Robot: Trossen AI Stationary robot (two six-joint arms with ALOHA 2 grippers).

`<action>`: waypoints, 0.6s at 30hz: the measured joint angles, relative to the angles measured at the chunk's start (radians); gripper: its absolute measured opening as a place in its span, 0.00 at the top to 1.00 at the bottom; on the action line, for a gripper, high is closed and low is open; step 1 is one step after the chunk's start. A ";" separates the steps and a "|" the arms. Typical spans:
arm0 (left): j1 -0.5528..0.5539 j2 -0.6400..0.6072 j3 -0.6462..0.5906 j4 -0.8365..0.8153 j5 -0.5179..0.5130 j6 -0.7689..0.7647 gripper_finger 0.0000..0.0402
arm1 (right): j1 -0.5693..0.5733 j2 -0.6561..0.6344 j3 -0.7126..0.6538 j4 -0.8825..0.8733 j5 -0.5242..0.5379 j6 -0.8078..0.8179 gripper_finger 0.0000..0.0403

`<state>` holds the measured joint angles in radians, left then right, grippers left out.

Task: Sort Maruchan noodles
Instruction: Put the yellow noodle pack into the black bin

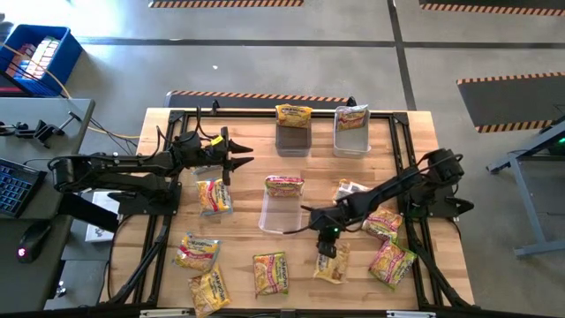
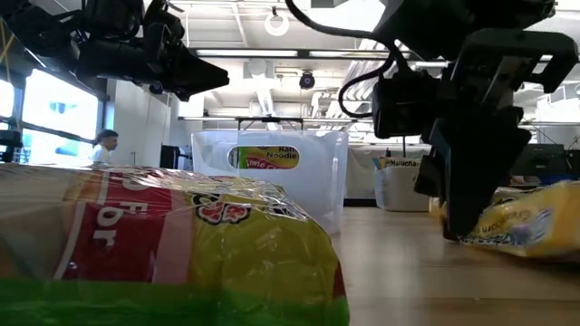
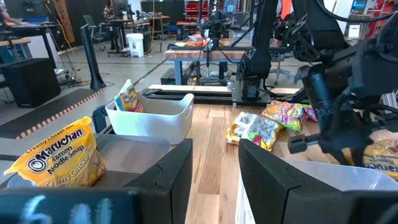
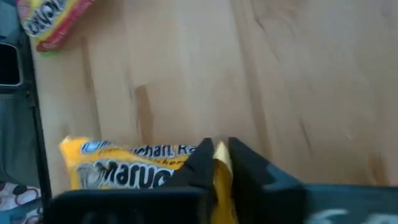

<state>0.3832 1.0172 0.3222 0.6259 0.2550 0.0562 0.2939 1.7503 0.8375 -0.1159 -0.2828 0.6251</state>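
Several Maruchan noodle packets lie flat on the wooden table [image 1: 415,159]. My right gripper [image 1: 328,240] slants down near the front middle, shut on a yellow packet [image 1: 334,265], which also shows in the low view as a yellow packet [image 2: 526,222]. Other packets lie at the front left [image 1: 196,252], front middle [image 1: 271,272] and right [image 1: 391,262]. My left gripper [image 1: 245,160] hovers level at the far left, open, with nothing between its fingers [image 3: 168,180]. My right gripper pinches the yellow packet's edge [image 4: 220,163] between its two fingertips, at the end facing the table's far side. The fingers come from above, slanting down. The rest of the packet [image 4: 118,167] lies flat on the table.
A dark bin [image 1: 293,140] and a clear bin [image 1: 351,140] stand at the far edge, each with a packet at its top. A third clear bin [image 1: 281,212] stands mid-table, just left of my right gripper. Black rails [image 1: 402,177] frame the tabletop.
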 joint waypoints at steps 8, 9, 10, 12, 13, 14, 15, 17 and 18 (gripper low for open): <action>0.000 0.000 0.000 0.000 0.000 -0.001 0.70 | -0.048 -0.142 -0.001 -0.257 0.184 0.181 0.99; 0.000 0.000 0.000 0.000 0.000 -0.001 0.70 | -0.052 -0.165 -0.001 -0.306 0.215 0.233 0.99; 0.000 0.000 0.000 0.000 0.000 -0.001 0.70 | -0.054 -0.187 -0.001 -0.357 0.257 0.287 0.99; 0.000 0.000 0.000 0.000 0.000 -0.001 0.70 | -0.054 -0.233 -0.001 -0.471 0.352 0.409 1.00; 0.000 0.000 0.000 0.000 0.000 -0.001 0.70 | -0.052 -0.253 -0.001 -0.522 0.403 0.473 1.00; 0.000 0.000 0.000 0.000 0.000 -0.001 0.70 | -0.048 -0.271 -0.001 -0.566 0.449 0.535 1.00; 0.000 0.000 0.000 0.000 0.000 -0.001 0.70 | -0.039 -0.290 -0.002 -0.609 0.502 0.592 1.00; 0.000 0.000 0.000 -0.003 0.000 -0.001 0.70 | -0.013 -0.324 -0.002 -0.669 0.601 0.685 1.00; 0.000 0.000 0.000 -0.003 0.000 -0.001 0.70 | 0.003 -0.340 -0.002 -0.693 0.649 0.729 1.00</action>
<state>0.3832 1.0172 0.3222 0.6229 0.2550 0.0552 0.2964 1.4102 0.8356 -0.8090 0.3665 1.3540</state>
